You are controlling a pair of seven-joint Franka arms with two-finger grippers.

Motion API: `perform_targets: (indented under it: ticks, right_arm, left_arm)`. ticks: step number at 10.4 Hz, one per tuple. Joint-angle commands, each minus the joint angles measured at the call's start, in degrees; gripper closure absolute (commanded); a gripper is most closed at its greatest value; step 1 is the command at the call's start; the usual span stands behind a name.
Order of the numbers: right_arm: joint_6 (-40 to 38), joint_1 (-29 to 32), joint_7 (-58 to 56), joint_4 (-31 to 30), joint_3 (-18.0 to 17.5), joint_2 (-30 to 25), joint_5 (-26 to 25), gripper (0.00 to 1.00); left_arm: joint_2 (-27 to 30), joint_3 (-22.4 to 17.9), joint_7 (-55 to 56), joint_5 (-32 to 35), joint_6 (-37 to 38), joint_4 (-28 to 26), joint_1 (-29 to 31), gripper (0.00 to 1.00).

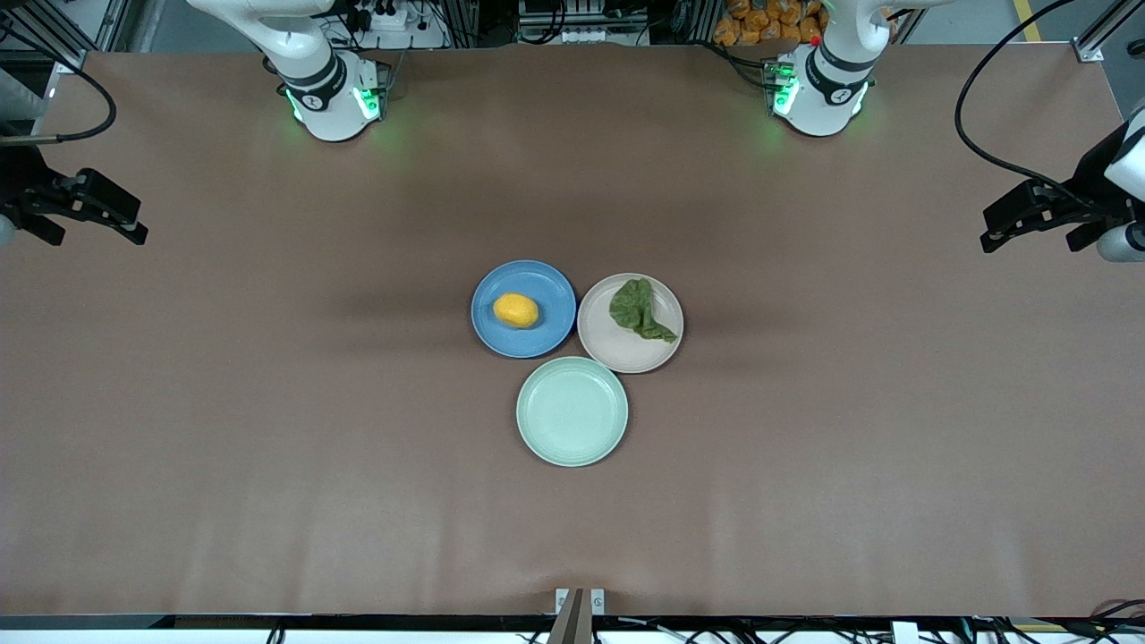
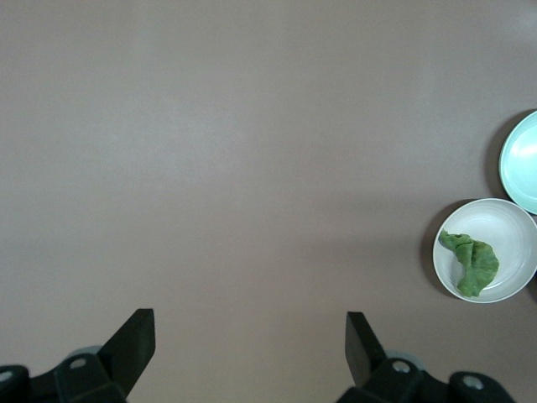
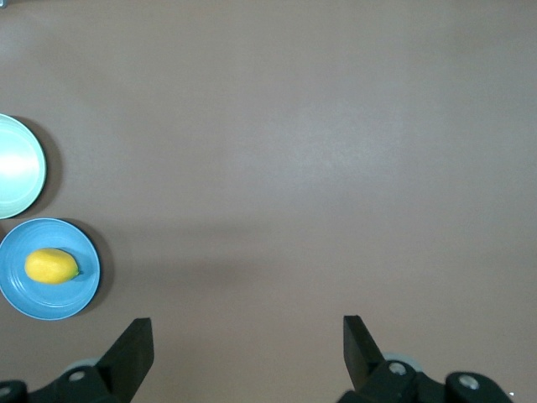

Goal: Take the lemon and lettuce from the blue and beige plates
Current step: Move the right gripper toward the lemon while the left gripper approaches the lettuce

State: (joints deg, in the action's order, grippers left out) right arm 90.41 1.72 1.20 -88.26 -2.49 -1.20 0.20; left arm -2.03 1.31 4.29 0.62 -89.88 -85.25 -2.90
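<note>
The lemon [image 1: 516, 310] lies on the blue plate [image 1: 523, 335] at the table's middle; both also show in the right wrist view, the lemon [image 3: 51, 266] on the plate [image 3: 50, 304]. The lettuce [image 1: 638, 309] lies on the beige plate [image 1: 617, 353] beside it; both also show in the left wrist view, the lettuce [image 2: 473, 261] on the plate [image 2: 513, 231]. My left gripper [image 1: 1006, 228] [image 2: 250, 344] is open and empty over bare table at the left arm's end. My right gripper [image 1: 125, 224] [image 3: 247, 348] is open and empty over bare table at the right arm's end.
An empty mint-green plate [image 1: 572, 410] sits nearer the front camera, touching the other two plates; it shows at the edge of both wrist views [image 2: 522, 159] [image 3: 18, 165]. The brown table [image 1: 268, 402] spreads wide around the plates. Both arm bases stand along the table's back edge.
</note>
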Motion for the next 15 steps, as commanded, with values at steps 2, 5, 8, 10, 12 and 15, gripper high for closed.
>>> perform_targets:
  ticks: [2, 5, 8, 10, 12, 15]
  right_arm:
    - [-0.5, 1.0, -0.3, -0.1, -0.6, -0.2, 0.9, 0.0]
    - [-1.9, 0.1, -0.2, -1.1, -0.8, 0.1, 0.9, 0.0]
    - [-0.2, -4.6, 0.4, -4.7, -0.8, 2.0, 0.9, 0.0]
    - [0.5, -6.7, 0.6, -4.7, -0.8, 6.1, 1.0, 0.0]
    - [3.0, -9.1, 4.4, -4.7, -0.8, 11.0, 2.7, 0.0]
    - [8.6, -14.2, 11.5, -4.9, -0.8, 17.0, 2.9, 0.0]
  left_arm:
    - [-0.1, -0.1, -1.5, 2.3, 0.7, 0.2, 0.0, 0.0]
    - [-6.5, 1.3, -0.3, 1.9, -0.5, -1.3, -0.8, 0.0]
    - [-12.1, 6.2, 7.5, -1.9, -8.7, -6.0, -1.2, 0.0]
    - [-15.0, 11.2, 18.0, -2.1, -15.2, -9.3, -1.5, 0.0]
    - [-18.3, 17.8, 29.8, -1.9, -20.5, -11.2, -1.7, 0.0]
    - [-25.9, 20.8, 42.4, -0.6, -28.8, -11.5, -6.6, 0.0]
